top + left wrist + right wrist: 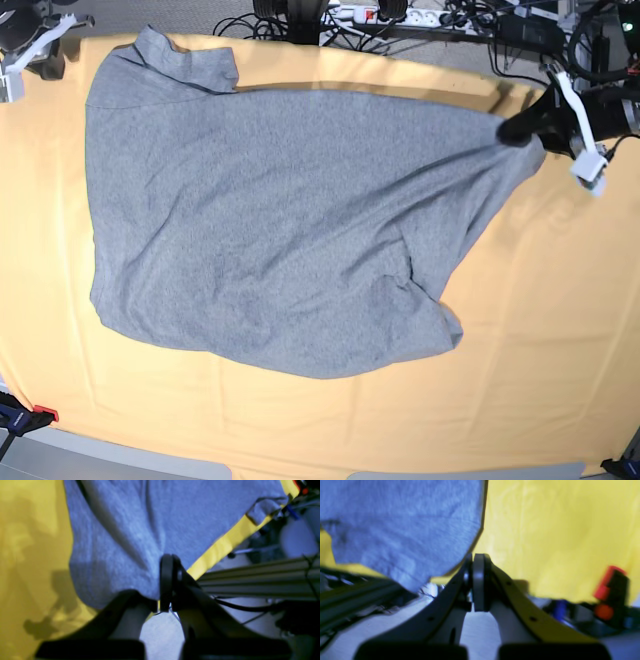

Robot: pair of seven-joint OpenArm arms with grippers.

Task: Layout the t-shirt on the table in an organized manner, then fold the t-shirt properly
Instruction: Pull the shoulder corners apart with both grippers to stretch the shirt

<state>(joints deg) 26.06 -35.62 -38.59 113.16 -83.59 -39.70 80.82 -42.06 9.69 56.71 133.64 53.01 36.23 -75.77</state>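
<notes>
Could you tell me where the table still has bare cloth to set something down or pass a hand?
Bare table runs beside the t-shirt below the left pincer, and in a strip between the shirt's lower edge and the near table edge. The far edge is crowded: the shirt reaches it, the left pincer is shut on fabric, and cables lie just behind.
</notes>
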